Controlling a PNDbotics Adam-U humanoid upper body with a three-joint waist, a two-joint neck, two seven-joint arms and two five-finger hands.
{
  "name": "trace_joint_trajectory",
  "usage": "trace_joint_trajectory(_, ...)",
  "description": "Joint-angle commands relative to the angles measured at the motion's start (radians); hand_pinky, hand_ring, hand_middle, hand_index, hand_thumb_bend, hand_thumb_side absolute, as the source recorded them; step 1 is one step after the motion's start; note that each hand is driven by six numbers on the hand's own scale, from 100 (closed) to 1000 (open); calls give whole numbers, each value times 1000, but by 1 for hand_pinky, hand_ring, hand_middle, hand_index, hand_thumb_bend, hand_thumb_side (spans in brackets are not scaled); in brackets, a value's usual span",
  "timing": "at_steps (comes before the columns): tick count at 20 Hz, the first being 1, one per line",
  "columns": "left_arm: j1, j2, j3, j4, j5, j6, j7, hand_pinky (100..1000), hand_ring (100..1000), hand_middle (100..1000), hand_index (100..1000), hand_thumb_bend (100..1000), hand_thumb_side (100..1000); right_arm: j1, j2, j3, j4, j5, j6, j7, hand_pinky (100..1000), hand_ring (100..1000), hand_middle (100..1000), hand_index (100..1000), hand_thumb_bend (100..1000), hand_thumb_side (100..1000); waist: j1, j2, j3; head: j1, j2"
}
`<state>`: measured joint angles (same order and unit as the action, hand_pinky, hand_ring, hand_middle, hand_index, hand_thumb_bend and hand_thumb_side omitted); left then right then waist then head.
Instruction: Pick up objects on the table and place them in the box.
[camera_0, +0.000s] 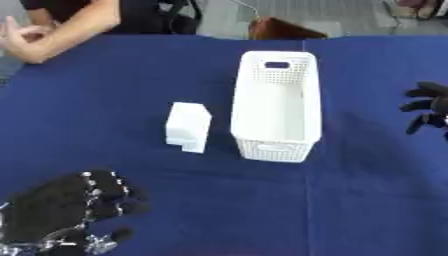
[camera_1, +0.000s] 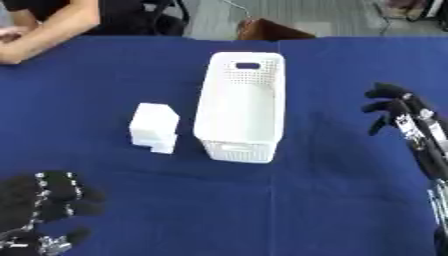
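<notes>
Nearest me, my left hand (camera_0: 74, 207) hovers low over the blue table (camera_0: 367, 200), fingers curled on nothing. I'd bring it forward over the white block (camera_0: 188, 126), which lies just left of the box (camera_0: 276, 105), and close across its narrow sides. It looks stepped, matte, boxy. My right hand (camera_1: 389, 107) waits at the right edge, fingers relaxed and apart.

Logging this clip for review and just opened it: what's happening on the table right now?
Nothing is being held yet. A white block lies on the blue table, just left of a white perforated box, apart from it; nothing can be seen inside the box. The robot's left hand sits near the lower left corner, fingers curled, holding nothing. Its right hand hangs at the right side, right of the box, touching nothing.
</notes>
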<state>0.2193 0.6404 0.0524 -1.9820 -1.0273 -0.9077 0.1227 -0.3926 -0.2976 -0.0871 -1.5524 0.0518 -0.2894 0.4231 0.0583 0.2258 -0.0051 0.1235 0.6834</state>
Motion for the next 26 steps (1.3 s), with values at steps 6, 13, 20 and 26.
trace_joint_trajectory(6, -9, 85, -11, -18, -45, 1, 68, 640, 644, 747, 846, 274, 184, -9, -23, -2, -10, 3, 0, 2, 450, 703, 764, 900, 100, 855, -4, -21, -1, -6, -3)
trace_joint_trajectory(13, -69, 317, 21, -18, 74, 3, 136, 758, 708, 765, 848, 380, 238, 0, -29, 0, -2, 7, 0, 6, 450, 703, 764, 900, 100, 855, 5, -38, 6, -5, 4)
trace_joint_trajectory(20, -130, 420, 18, -18, 209, 33, 22, 812, 745, 791, 877, 402, 267, 4, -34, 3, 5, 8, -1, 9, 450, 703, 764, 900, 100, 856, 14, -42, 1, -4, 7)
trace_joint_trajectory(26, -160, 436, 21, -18, 293, 54, -69, 829, 763, 805, 904, 402, 271, 6, -36, 4, 6, 8, -1, 12, 449, 702, 764, 900, 100, 856, 18, -41, 3, -6, 9)
